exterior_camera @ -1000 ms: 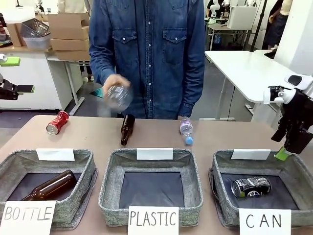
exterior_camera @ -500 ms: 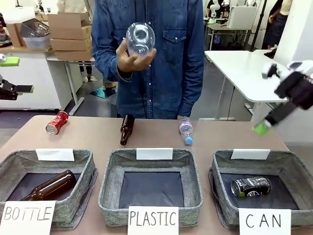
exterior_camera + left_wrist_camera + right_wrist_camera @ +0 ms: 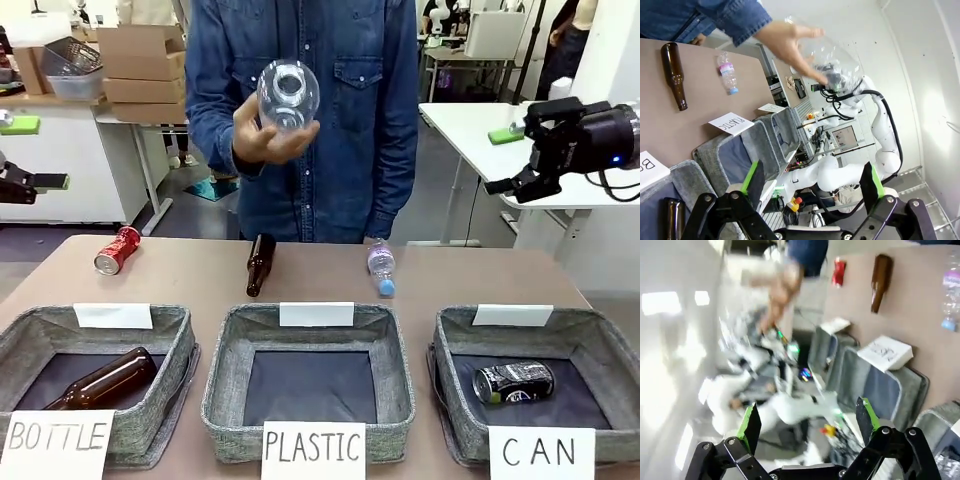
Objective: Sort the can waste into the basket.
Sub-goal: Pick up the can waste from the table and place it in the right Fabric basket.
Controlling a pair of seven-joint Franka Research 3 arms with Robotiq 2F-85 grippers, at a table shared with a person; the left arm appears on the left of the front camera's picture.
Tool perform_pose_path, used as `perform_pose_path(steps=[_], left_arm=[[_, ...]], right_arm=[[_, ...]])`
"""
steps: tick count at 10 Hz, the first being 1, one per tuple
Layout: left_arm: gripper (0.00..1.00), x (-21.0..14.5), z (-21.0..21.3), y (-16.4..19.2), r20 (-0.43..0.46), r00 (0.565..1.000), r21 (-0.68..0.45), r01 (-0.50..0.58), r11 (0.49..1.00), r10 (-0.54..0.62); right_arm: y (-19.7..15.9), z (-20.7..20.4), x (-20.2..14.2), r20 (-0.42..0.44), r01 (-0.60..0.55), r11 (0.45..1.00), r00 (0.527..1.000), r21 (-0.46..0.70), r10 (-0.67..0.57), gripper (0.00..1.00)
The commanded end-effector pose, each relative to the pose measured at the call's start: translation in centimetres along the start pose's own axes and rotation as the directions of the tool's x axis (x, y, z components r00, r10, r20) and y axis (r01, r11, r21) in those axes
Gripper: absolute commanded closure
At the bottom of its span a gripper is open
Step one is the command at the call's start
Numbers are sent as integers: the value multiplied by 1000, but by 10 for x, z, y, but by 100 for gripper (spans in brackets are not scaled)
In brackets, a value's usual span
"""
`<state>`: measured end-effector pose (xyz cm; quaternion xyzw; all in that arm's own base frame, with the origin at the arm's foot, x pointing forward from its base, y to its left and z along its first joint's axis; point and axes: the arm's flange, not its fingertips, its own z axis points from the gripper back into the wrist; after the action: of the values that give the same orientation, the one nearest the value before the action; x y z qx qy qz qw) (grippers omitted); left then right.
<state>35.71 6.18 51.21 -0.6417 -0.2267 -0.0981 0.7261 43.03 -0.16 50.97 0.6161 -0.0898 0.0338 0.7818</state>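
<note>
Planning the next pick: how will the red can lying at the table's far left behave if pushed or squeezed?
The red can lies on its side on the flat table, so a sideways nudge would probably roll it. It looks small and slightly dented, so likely thin-walled, light, and easy to crush. Its glossy metal may slip in a loose grip.

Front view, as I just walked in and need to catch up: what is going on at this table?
A person's hand holds up a clear plastic bottle beyond the table. The right gripper, raised at the right, and the left gripper, at the left edge, have jaws open and empty. The black can lies in the CAN basket; the red can lies on the table.
</note>
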Motion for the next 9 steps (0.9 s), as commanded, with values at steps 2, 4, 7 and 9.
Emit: perform_pose_path(steps=[2,4,7,9], left_arm=[[0,0,0,-1,-8,1000,-7,24,1000,-24],[0,0,0,-1,-8,1000,-7,24,1000,-24],[0,0,0,-1,-8,1000,-7,24,1000,-24],[0,0,0,-1,-8,1000,-7,24,1000,-24]], right_arm=[[10,-7,-11,-103,-129,991,987,-33,125,0],[10,-7,-11,-103,-129,991,987,-33,125,0],[10,-7,-11,-103,-129,991,987,-33,125,0],[10,-7,-11,-103,-129,991,987,-33,125,0]])
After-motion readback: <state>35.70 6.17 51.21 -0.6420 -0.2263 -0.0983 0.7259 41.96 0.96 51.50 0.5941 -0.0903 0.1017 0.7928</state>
